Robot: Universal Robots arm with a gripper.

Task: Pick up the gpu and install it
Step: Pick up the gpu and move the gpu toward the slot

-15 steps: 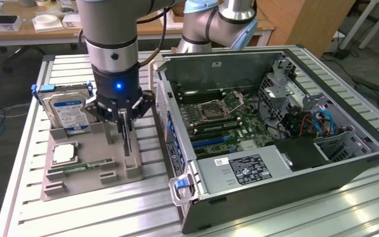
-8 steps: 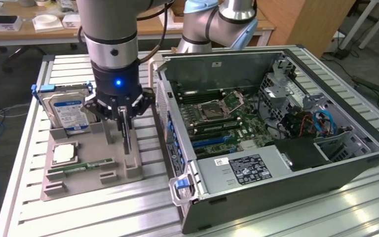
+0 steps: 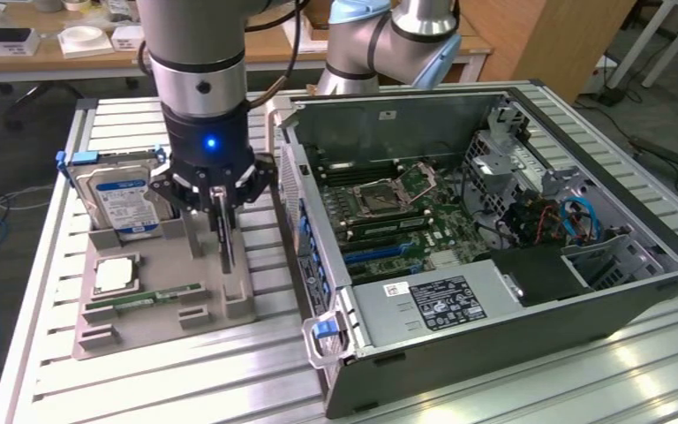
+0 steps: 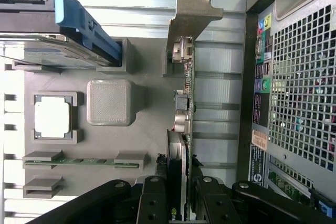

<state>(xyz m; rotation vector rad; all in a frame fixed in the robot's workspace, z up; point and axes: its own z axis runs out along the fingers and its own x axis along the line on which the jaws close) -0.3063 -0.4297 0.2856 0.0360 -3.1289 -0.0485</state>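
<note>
The gpu [image 3: 223,252] stands on edge over the grey holder tray [image 3: 156,340], a thin dark card just to the exterior view's left of the open computer case [image 3: 621,291]. In the wrist view the gpu [image 4: 187,103] runs edge-on, with its metal bracket at the far end. My gripper [image 3: 222,216] comes straight down onto its top edge. The black fingers [image 4: 155,198] sit tight against both faces of the card, so the gripper [image 4: 182,203] is shut on it. Whether the card still rests in the tray's slots I cannot tell.
On the tray stand a blue-labelled hard drive [image 3: 121,199], a processor chip [image 3: 116,276] and a green memory stick [image 3: 145,300]. The motherboard [image 3: 398,212] lies exposed inside the case. A second arm's base [image 3: 374,44] rises behind the case. The slatted metal table [image 3: 198,389] carries everything.
</note>
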